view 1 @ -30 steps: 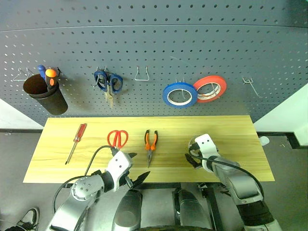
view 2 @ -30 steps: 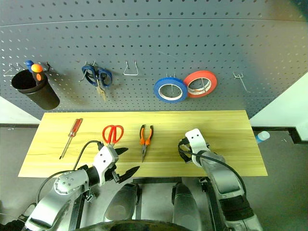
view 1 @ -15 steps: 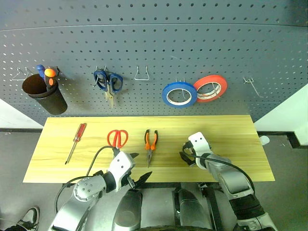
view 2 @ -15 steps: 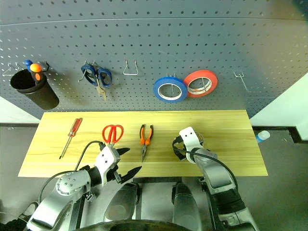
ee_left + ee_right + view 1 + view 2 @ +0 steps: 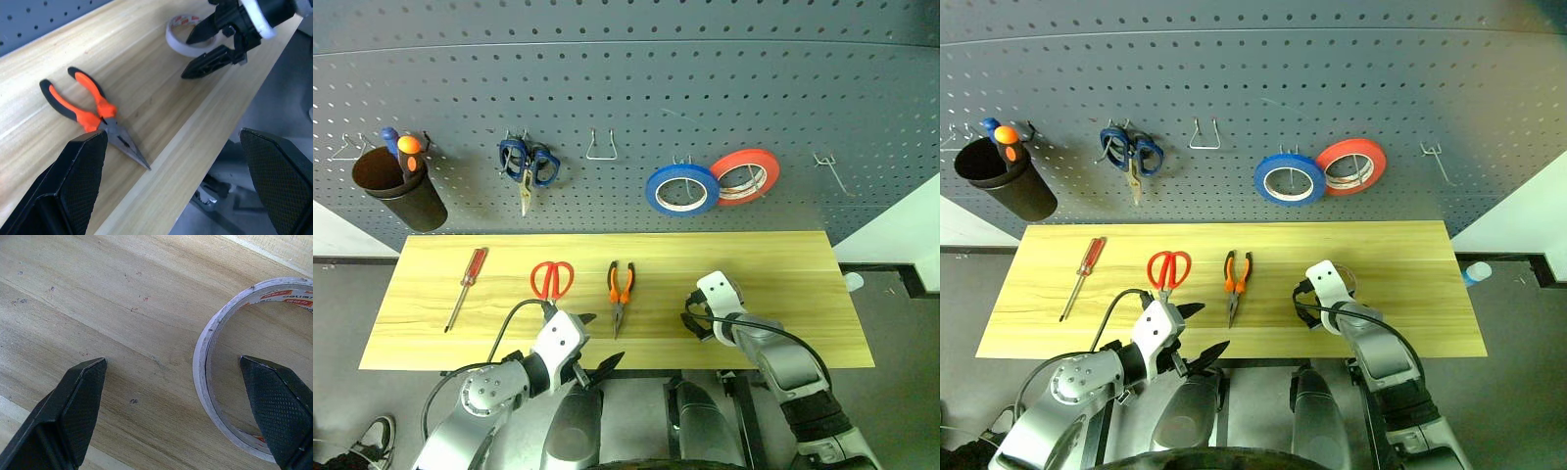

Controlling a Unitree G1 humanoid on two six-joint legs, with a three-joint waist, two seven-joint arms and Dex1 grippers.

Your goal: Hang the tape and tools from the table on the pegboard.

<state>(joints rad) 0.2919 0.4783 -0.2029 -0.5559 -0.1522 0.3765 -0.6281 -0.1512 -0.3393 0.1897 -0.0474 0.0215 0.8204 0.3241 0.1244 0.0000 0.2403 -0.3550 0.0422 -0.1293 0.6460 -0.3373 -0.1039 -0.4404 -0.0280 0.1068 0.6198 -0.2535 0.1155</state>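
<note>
The whitish tape [image 5: 201,363] lies flat on the light wood table [image 5: 783,259], right of centre. My right gripper [image 5: 176,411] is open just above it, one finger over its hollow centre and the other outside its wall. Orange-and-black pliers [image 5: 620,291], red scissors [image 5: 552,280] and a red screwdriver [image 5: 468,286] lie in a row further left. My left gripper [image 5: 594,341] is open at the table's near edge, below the pliers and scissors, holding nothing. The dark grey pegboard [image 5: 626,98] rises behind the table.
On the pegboard hang a black cup [image 5: 396,191] holding blue and orange screwdrivers, blue scissors [image 5: 529,164], a blue roll [image 5: 680,189] and a red-orange roll [image 5: 744,176]. Bare wire hooks stand at centre [image 5: 600,149] and far right [image 5: 829,168].
The whole picture has shifted slightly. Both grippers stay open and close to where they were, the right one still at the tape.
</note>
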